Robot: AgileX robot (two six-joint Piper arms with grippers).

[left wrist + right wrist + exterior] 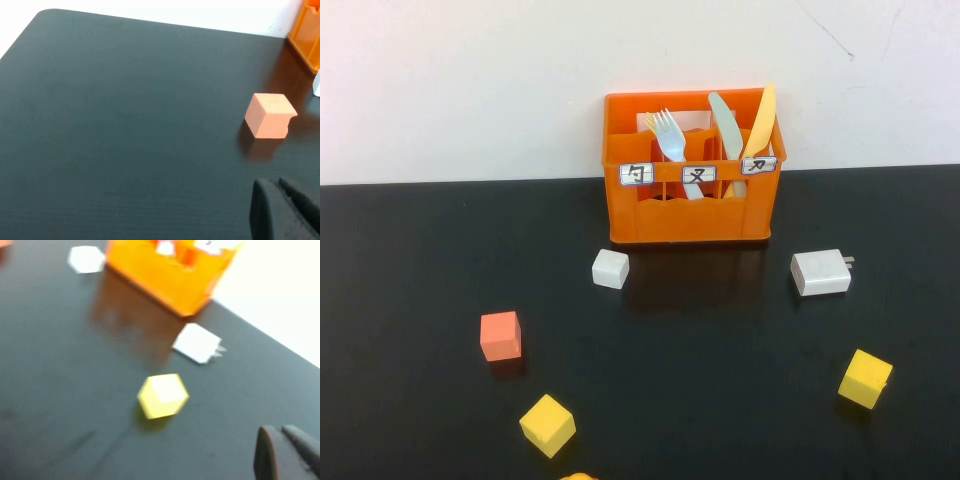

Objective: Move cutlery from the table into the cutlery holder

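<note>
Fork [669, 142] stands in the crate [690, 215] on the worktop [420, 260], so risk is slight: the left gripper [285, 210] and right gripper [287, 455], well above the table at each wrist view's edge, grip state unclear, could nudge a nearby cube [270, 116] if lowered.

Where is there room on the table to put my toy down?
The table's left side, beside the orange cube, is bare. So is the middle, between the white cube, charger and yellow cubes. It's crowded near the holder. Both grippers hover well above the table's near side.
</note>
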